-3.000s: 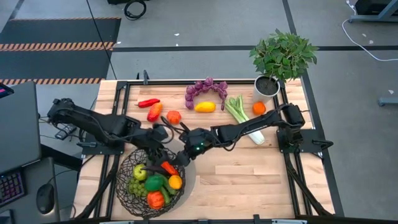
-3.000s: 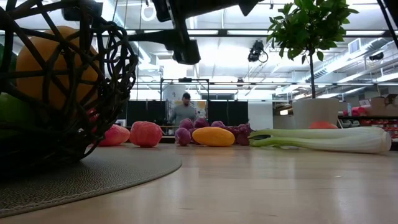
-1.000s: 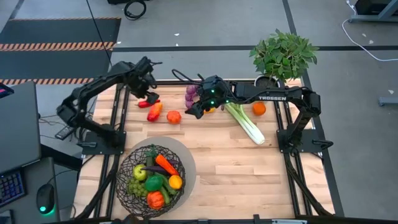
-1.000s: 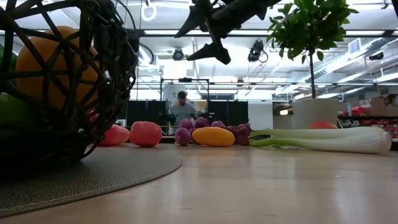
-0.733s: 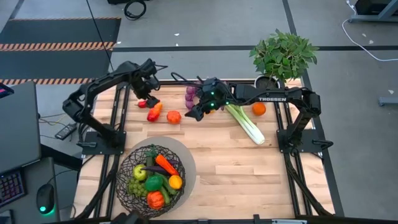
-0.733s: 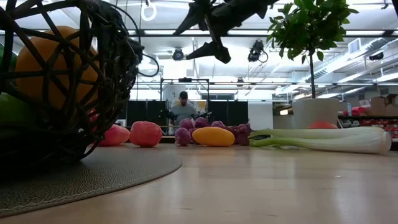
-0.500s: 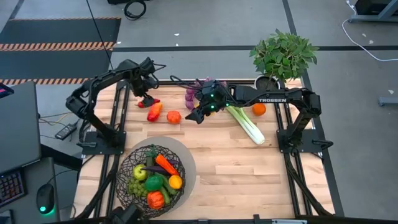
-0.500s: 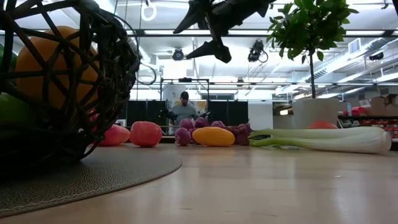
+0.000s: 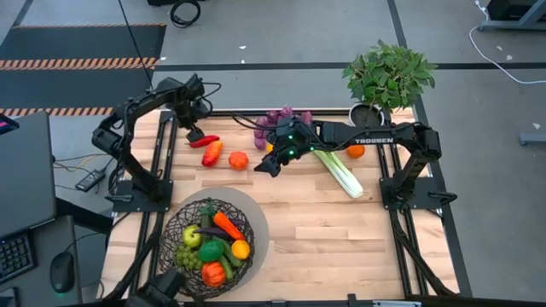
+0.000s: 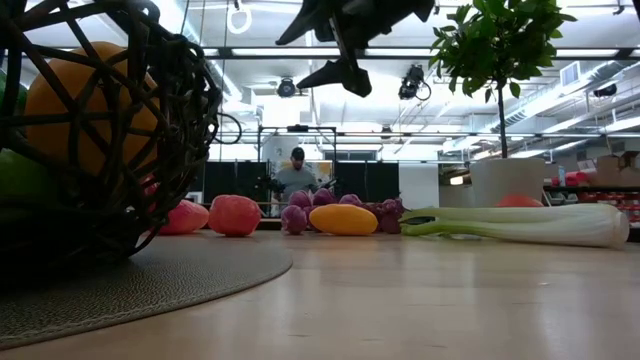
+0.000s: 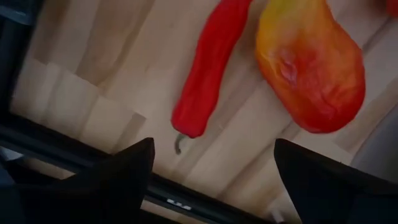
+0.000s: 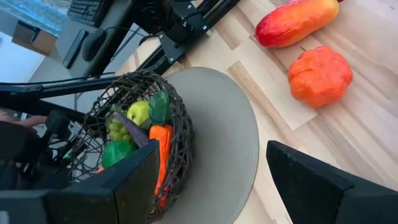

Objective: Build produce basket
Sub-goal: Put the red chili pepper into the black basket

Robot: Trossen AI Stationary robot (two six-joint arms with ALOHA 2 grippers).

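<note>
At the near left corner of the tabletop (image 9: 341, 230), the basket (image 9: 207, 247) of dark criss-crossing wire is sitting on a round grey mat (image 9: 254, 223), holding green grapes, a carrot, a yellow-green apple and other produce. Along the far edge, a red chili (image 9: 205, 141), a red-orange pepper (image 9: 212, 153), a small orange tomato (image 9: 238, 159), a string of purple onions (image 9: 284, 118), celery (image 9: 337, 170) and an orange (image 9: 356, 150) are lying near a potted plant (image 9: 388, 81). The chili's long axis is running slantwise toward the left rail. The celery is pointing its white end toward the near right. The middle and near right of the tabletop are lying bare. The left end effector (image 9: 193, 130) is hovering just beside the chili, fingers spread. The right end effector (image 9: 264, 164) is hanging above the boards beside the tomato, also spread and holding nothing.
</note>
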